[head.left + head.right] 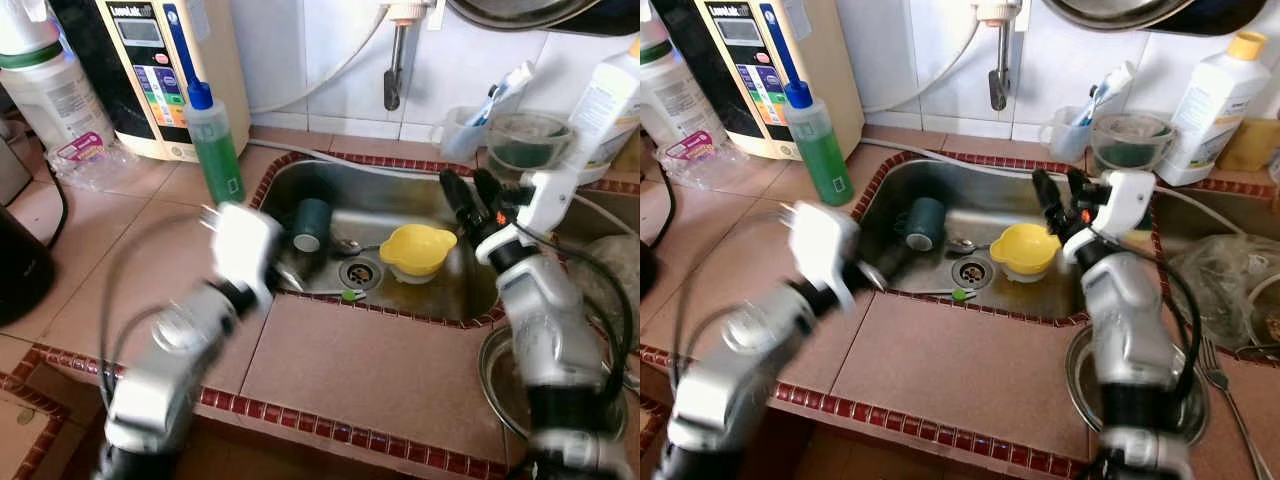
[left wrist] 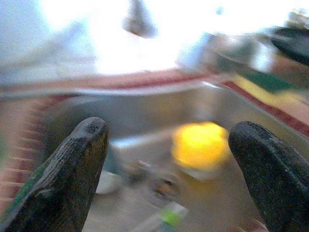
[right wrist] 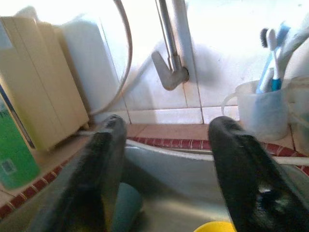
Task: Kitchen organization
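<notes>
sink (image 1: 400, 205) of steel, set into the tiled table (image 1: 380, 380) toward its back edge, holds the things the two arms reach for. right gripper (image 1: 470, 195) hangs over the sink's right end with its two black fingers spread and nothing between them; the right wrist view looks past them to the tap (image 3: 169, 67) on the back wall. left gripper (image 2: 169, 174) comes over the sink's left front rim, blurred in the eye views; in the left wrist view its fingers stand wide apart and empty. just below and between the grippers a yellow bowl (image 1: 417, 250) sits on the sink floor, beside the drain (image 1: 358, 271). a dark teal cup (image 1: 311, 224) lies on its side at the sink's left end, base toward the front. a spoon (image 1: 345, 245) lies between cup and bowl, and a small green piece, perhaps a brush tip (image 1: 349, 295), lies by the front wall. on the table left of the sink stands a green soap bottle (image 1: 214, 145) with a blue cap, and behind it a cream appliance (image 1: 165, 70). at the back right corner a clear cup with toothbrushes (image 1: 1080, 120) stands beside a glass bowl (image 1: 1130, 143) and a white bottle (image 1: 1212, 95) with a yellow cap.
</notes>
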Motion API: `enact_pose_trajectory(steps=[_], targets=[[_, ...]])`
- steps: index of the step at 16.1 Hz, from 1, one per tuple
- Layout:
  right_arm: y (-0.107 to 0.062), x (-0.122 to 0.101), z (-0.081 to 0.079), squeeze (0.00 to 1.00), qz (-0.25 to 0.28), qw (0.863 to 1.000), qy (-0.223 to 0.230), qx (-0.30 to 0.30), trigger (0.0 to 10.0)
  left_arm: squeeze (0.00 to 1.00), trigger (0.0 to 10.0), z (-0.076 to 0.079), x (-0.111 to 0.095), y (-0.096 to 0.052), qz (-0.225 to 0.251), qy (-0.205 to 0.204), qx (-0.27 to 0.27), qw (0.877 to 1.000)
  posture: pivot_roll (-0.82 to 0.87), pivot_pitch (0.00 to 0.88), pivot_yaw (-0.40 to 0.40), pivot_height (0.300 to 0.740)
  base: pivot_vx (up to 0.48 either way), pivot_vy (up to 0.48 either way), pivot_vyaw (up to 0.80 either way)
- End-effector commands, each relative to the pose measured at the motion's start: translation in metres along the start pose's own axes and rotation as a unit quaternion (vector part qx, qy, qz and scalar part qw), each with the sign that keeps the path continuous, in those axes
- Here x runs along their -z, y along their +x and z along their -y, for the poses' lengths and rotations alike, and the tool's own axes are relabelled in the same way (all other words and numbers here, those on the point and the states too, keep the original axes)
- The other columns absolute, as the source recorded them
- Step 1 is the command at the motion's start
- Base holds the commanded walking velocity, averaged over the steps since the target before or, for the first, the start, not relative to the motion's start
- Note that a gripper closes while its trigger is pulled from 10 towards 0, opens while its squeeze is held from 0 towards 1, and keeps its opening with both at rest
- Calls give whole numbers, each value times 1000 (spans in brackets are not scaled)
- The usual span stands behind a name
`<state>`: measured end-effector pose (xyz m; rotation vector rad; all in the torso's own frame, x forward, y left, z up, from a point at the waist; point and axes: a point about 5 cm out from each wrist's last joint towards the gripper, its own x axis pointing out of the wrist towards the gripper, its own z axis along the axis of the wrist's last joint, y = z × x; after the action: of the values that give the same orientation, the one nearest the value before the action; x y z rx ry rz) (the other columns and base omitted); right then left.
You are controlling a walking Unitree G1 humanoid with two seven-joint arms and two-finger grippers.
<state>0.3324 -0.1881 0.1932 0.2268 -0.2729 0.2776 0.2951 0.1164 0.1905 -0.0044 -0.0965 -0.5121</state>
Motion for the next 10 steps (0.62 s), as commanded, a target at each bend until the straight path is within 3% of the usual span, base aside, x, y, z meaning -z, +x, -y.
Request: enact_pose_trajectory(steps=[1, 4, 9, 10], targets=[[-1, -9, -7, 1000, 19, 1000, -21, -1, 10000, 0, 10000, -15, -2, 0, 14, 5, -46, 999, -109, 50, 53, 740, 0, 0, 0], [-8, -15, -12, 1000, 43, 999, -7, 18, 10000, 0, 10000, -26, 3, -4, 16, -4, -63, 998, -116, 45, 56, 740, 0, 0, 0], [-24, -21, -9, 1000, 81, 990, -66, 90, 10000, 0, 10000, -26, 10, -7, 33, -7, -75, 997, -118, 41, 67, 740, 0, 0, 0], [-27, -16, -13, 859, 78, 990, -71, 93, 10000, 0, 10000, -25, 12, -8, 34, -7, -75, 997, -116, 42, 69, 740, 0, 0, 0]])
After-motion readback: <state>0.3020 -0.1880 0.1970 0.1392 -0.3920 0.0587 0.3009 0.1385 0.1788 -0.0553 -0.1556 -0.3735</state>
